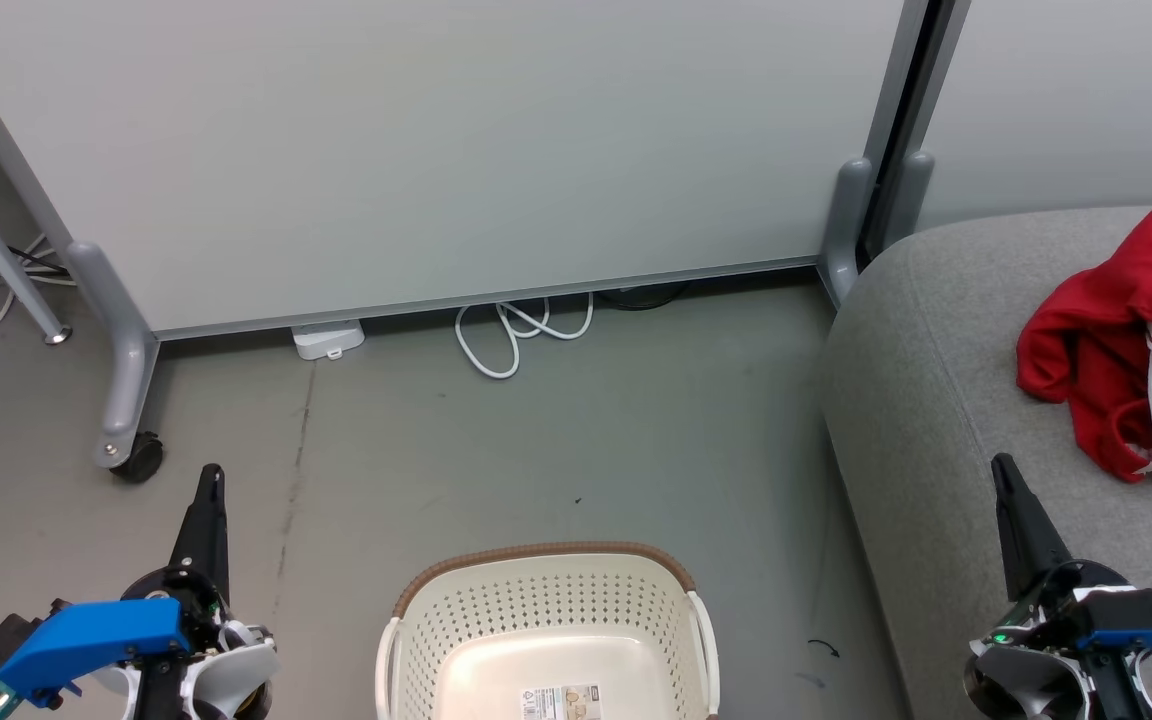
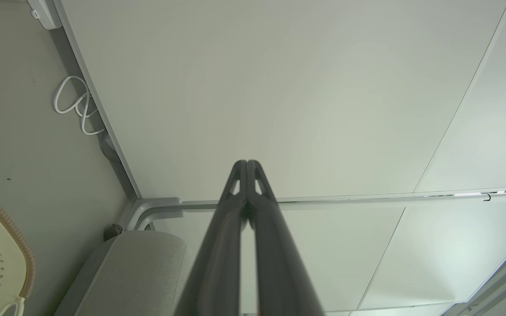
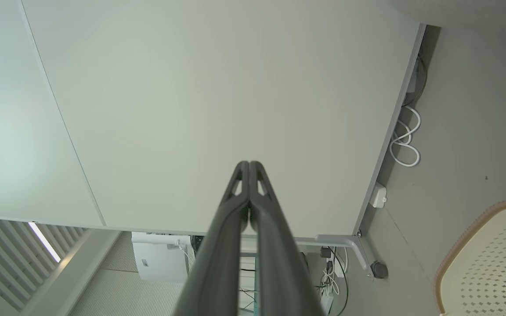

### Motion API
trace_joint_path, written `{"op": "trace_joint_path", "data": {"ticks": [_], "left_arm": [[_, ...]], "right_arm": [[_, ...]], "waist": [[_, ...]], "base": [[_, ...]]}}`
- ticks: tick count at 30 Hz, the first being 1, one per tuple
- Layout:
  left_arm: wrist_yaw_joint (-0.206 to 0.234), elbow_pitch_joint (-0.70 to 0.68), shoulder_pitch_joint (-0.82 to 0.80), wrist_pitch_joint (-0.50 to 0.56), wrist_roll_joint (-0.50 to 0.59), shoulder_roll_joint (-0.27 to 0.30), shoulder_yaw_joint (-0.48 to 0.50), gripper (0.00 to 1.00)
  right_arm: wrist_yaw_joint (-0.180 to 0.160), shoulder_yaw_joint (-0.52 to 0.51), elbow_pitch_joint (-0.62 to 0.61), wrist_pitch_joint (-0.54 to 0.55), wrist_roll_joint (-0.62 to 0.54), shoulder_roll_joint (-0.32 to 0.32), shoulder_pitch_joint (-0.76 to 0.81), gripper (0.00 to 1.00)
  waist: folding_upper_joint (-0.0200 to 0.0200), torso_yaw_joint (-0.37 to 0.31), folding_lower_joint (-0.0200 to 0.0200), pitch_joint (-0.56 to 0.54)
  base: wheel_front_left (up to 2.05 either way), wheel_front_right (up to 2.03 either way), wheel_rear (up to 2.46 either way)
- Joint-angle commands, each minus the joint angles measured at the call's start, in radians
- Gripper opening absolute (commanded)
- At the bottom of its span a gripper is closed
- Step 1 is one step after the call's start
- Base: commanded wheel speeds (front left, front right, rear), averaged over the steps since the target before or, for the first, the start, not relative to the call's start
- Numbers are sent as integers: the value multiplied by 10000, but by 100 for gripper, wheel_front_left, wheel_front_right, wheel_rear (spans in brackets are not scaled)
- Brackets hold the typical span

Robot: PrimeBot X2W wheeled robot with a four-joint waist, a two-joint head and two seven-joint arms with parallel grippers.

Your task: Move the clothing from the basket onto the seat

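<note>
The red clothing [image 1: 1126, 335] with white striped panels lies crumpled on the grey seat [image 1: 936, 400] at the right. The cream basket [image 1: 548, 600] with a brown rim stands on the floor at bottom centre, with a paper label on its bare base. Its rim also appears in the left wrist view [image 2: 11, 232] and the right wrist view [image 3: 481, 259]. My left gripper [image 1: 211, 475] is shut at lower left, apart from the basket. My right gripper [image 1: 1001, 465] is shut at lower right, over the seat's front, below the clothing. Both wrist views show the fingers [image 2: 247, 164] [image 3: 249, 165] pressed together, holding nothing.
A pale partition panel [image 1: 436, 150] on grey caster feet [image 1: 136, 455] stands behind the basket. A white cable loop [image 1: 516, 335] and a small white box [image 1: 328, 340] lie at its base. More cables lie at the far left.
</note>
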Motion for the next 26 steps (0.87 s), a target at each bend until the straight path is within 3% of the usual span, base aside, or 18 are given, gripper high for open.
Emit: {"op": "trace_joint_path", "data": {"ticks": [1,26], "left_arm": [[-38,-36,-101,34,-26,-12,23,0],[-39,-37,-101,33,-27,-13,22,0]], "right_arm": [[7,-13,-26,28,25,13,-105,0],[8,-11,-26,26,25,13,-105,0]], "waist": [[0,0,0,0],[0,0,0,0]], "base": [[0,0,0],[0,0,0]]}}
